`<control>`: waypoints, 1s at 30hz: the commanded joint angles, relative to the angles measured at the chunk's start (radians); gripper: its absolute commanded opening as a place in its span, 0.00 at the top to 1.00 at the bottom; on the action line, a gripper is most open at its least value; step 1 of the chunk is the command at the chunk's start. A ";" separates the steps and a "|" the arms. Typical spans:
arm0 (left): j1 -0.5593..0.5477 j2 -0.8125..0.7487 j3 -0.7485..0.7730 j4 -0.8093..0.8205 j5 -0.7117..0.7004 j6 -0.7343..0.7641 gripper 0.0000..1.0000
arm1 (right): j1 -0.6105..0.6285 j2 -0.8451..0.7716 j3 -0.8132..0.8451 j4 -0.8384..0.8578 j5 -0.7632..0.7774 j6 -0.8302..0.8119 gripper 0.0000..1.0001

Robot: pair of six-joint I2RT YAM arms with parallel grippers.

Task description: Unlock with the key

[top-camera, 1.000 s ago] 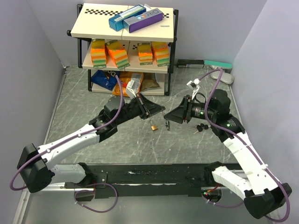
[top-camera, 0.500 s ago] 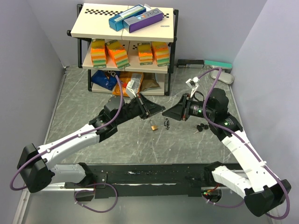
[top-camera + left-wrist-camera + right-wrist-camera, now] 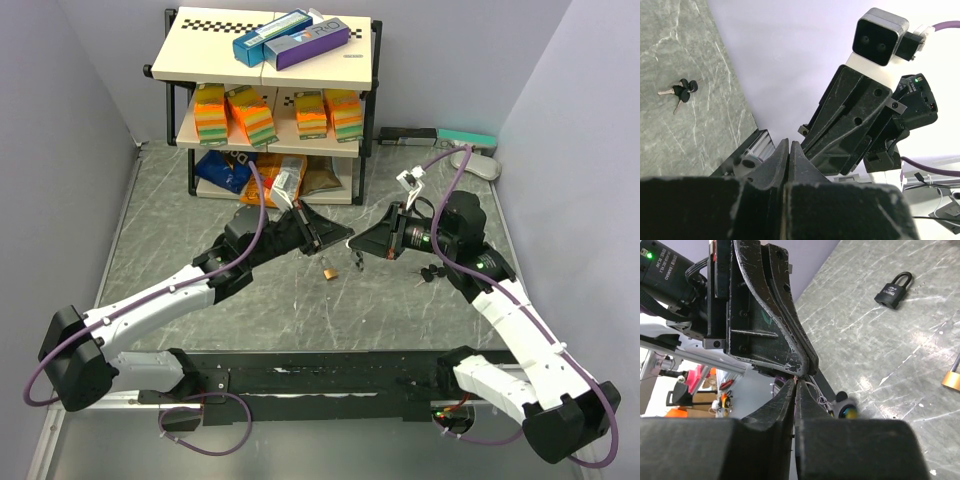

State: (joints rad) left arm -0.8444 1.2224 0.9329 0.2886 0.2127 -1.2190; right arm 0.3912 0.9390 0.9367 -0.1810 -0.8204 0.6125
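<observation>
A small brass padlock [image 3: 328,270] lies on the grey table, and also shows at the right edge of the right wrist view [image 3: 952,378]. A black padlock [image 3: 894,290] lies near it; it shows in the right wrist view. A bunch of black-headed keys [image 3: 430,272] lies beside the right arm and shows in the left wrist view [image 3: 681,92]. My left gripper [image 3: 343,234] is shut, with a small bunch of keys hanging from its tips. My right gripper [image 3: 355,246] is shut too [image 3: 796,383]. Their tips almost meet above the padlocks.
A black shelf rack [image 3: 268,95] stands at the back with boxes on top, sponge packs in the middle and bags underneath. A dark bar, a teal box [image 3: 466,138] and a grey mouse [image 3: 474,163] lie at the back right. Grey walls stand close on both sides.
My right gripper has closed, and its tips still nearly touch the left gripper's. The left arm, the padlocks and the keys on the table have stayed put.
</observation>
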 commanded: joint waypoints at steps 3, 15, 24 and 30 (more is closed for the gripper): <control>0.001 -0.008 0.015 0.077 0.013 -0.008 0.99 | 0.008 -0.009 -0.021 0.094 -0.023 0.046 1.00; 0.001 -0.032 0.083 -0.084 -0.070 0.061 0.25 | 0.008 -0.026 0.010 -0.017 0.039 -0.042 1.00; -0.019 0.067 0.343 -0.576 -0.210 0.108 0.29 | 0.055 -0.026 0.140 -0.228 0.233 -0.259 1.00; -0.068 0.192 0.529 -0.758 -0.271 0.131 0.35 | 0.115 -0.009 0.218 -0.350 0.417 -0.375 1.00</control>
State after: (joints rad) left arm -0.8822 1.3396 1.3533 -0.2783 0.0013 -1.1202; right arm 0.4725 0.9329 1.0832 -0.4400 -0.5503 0.3515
